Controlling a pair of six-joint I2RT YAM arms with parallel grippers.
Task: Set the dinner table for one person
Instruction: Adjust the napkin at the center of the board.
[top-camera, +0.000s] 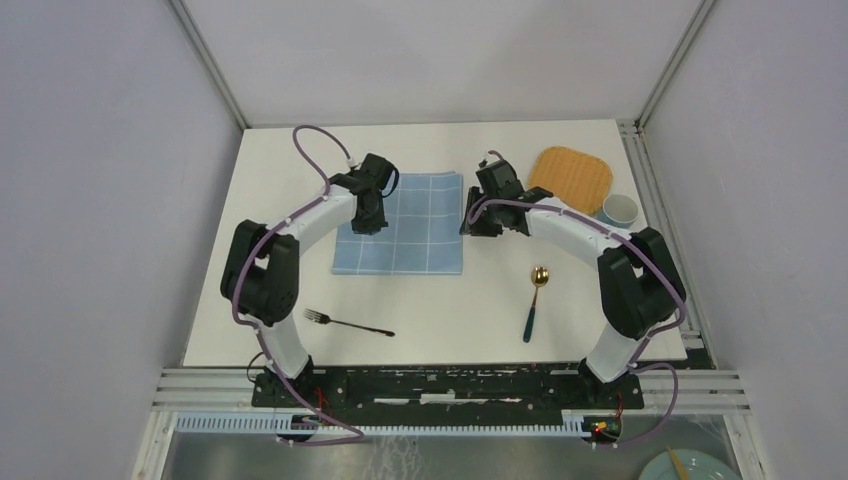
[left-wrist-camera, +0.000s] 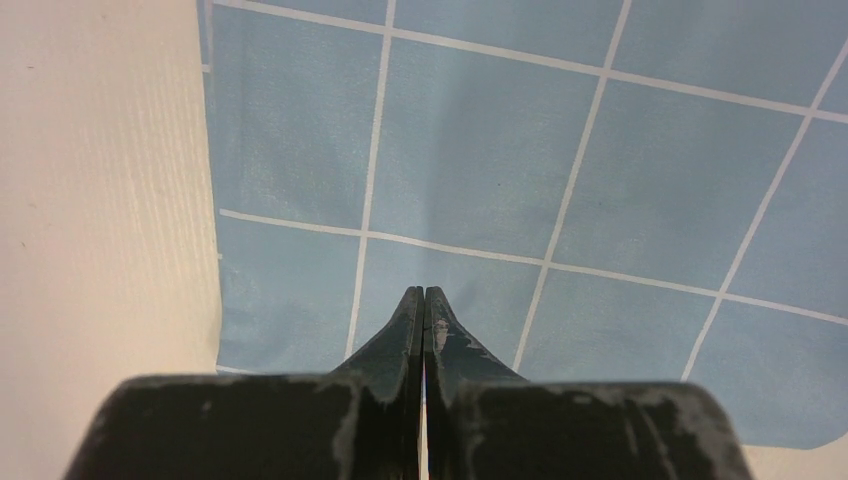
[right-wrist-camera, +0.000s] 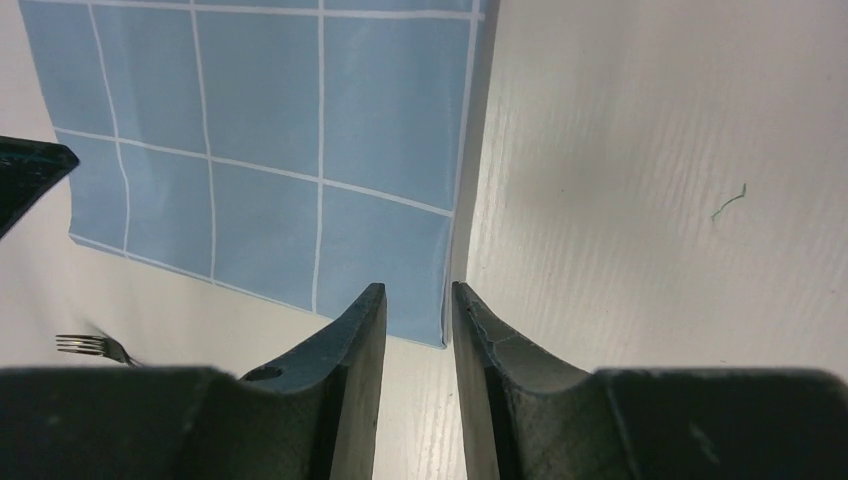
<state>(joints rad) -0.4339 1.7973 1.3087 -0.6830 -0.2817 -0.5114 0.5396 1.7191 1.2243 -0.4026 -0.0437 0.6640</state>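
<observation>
The left gripper (left-wrist-camera: 423, 300), pressed together, and the right gripper (right-wrist-camera: 418, 295), slightly parted, hang over the cloth's (top-camera: 405, 225) left part and right edge. The spoon (top-camera: 535, 300) lies nearer the right arm, handle toward the bases.

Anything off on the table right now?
Minor only: a small green thread lies on the dinner table beside the blue checked cloth. The fork lies crosswise; the spoon points roughly front to back. Nothing spilled or broken.
</observation>
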